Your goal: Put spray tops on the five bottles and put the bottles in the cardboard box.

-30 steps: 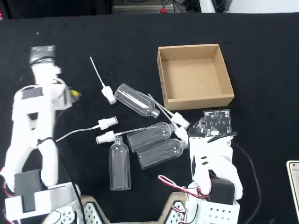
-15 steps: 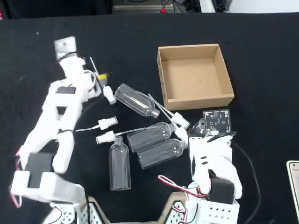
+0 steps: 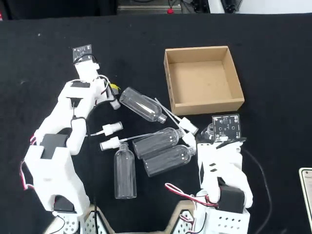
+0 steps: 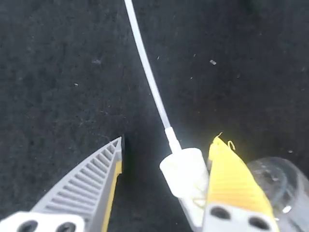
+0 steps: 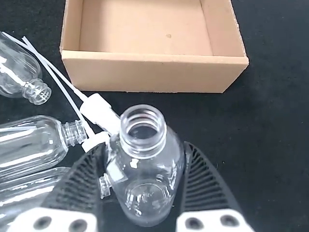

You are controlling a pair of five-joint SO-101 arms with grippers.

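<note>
first capping looks to be the step in hand. the left hand [image 4: 169,141] is spread open around a white spray top [image 4: 182,170] lying on the worktop [image 3: 273,58] left of the cardboard box [image 3: 204,105], its thin tube [image 4: 147,77] pointing away, not pinched yet. the right hand [image 5: 143,150] is clamped on a clear bottle [image 5: 145,186], upright, uncapped, just near of the box. next call: close on the cap, lift, thread the tube into that bottle.

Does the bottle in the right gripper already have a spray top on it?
No, the bottle held upright in the right gripper has an open, bare neck with nothing screwed on.
</note>
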